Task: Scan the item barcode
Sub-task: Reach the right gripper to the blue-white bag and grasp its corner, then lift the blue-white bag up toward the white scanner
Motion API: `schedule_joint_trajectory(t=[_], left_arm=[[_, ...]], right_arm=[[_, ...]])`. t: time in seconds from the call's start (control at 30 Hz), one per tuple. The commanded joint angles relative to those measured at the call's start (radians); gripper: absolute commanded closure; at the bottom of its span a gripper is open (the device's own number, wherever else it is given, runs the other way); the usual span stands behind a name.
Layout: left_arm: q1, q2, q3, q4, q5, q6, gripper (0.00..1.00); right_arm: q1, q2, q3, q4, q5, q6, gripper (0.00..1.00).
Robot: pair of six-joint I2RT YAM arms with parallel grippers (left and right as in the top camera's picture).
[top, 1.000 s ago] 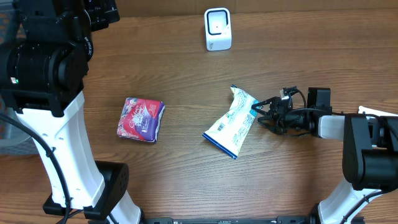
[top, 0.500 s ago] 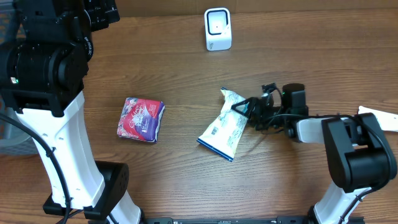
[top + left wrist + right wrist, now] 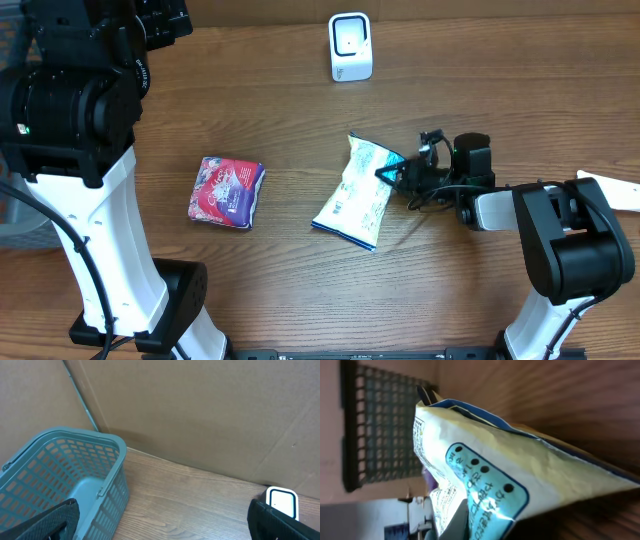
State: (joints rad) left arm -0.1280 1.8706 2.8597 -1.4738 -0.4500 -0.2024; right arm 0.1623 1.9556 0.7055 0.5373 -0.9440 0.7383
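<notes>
The item is a white and blue snack packet (image 3: 355, 195) lying flat on the wooden table, right of centre. My right gripper (image 3: 397, 173) is shut on the packet's upper right edge. In the right wrist view the packet (image 3: 485, 470) fills the middle and right of the frame, and one dark finger (image 3: 462, 522) presses against its blue printed end. The white barcode scanner (image 3: 350, 47) stands at the back of the table, apart from the packet. My left gripper (image 3: 162, 522) is open and holds nothing; its tips show at the bottom corners of the left wrist view, and the scanner (image 3: 281, 502) is at the right.
A pink and purple packet (image 3: 226, 192) lies left of centre. A teal plastic basket (image 3: 107, 467) stands by a cardboard wall at the far left. A white sheet (image 3: 612, 190) pokes in at the right edge. The left arm's base (image 3: 110, 230) rises at the front left.
My right gripper moved left, pushing the snack packet leftward and turning it, then closed on its upper edge. The left arm has not moved.
</notes>
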Motion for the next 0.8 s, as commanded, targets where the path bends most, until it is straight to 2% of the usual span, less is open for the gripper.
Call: schedule_joint_trajectory(t=[0.0, 0.07, 0.13, 0.3, 0.33, 0.6, 0.77], left_arm=[[0.010, 0.013, 0.002, 0.004, -0.009, 0.015, 0.00], [0.010, 0.013, 0.002, 0.004, -0.009, 0.015, 0.00], [0.010, 0.013, 0.002, 0.004, -0.009, 0.015, 0.00], [0.010, 0.013, 0.002, 0.004, -0.009, 0.015, 0.00], [0.010, 0.013, 0.002, 0.004, -0.009, 0.015, 0.00], [0.010, 0.013, 0.002, 0.004, -0.009, 0.015, 0.00], [0.010, 0.013, 0.002, 0.004, -0.009, 0.015, 0.00]], right_arm=[[-0.006, -0.024, -0.005, 0.034, -0.097, 0.037, 0.96], [-0.006, -0.045, -0.005, 0.034, -0.097, 0.075, 0.96], [-0.010, -0.082, -0.005, 0.034, -0.098, 0.231, 0.96], [-0.018, -0.157, -0.004, 0.037, -0.129, 0.460, 0.96], [-0.018, -0.197, -0.004, 0.060, -0.161, 0.554, 0.96], [-0.024, -0.384, -0.003, 0.293, -0.210, 0.816, 0.96], [-0.080, -0.481, -0.003, 0.305, -0.206, 0.919, 0.96]])
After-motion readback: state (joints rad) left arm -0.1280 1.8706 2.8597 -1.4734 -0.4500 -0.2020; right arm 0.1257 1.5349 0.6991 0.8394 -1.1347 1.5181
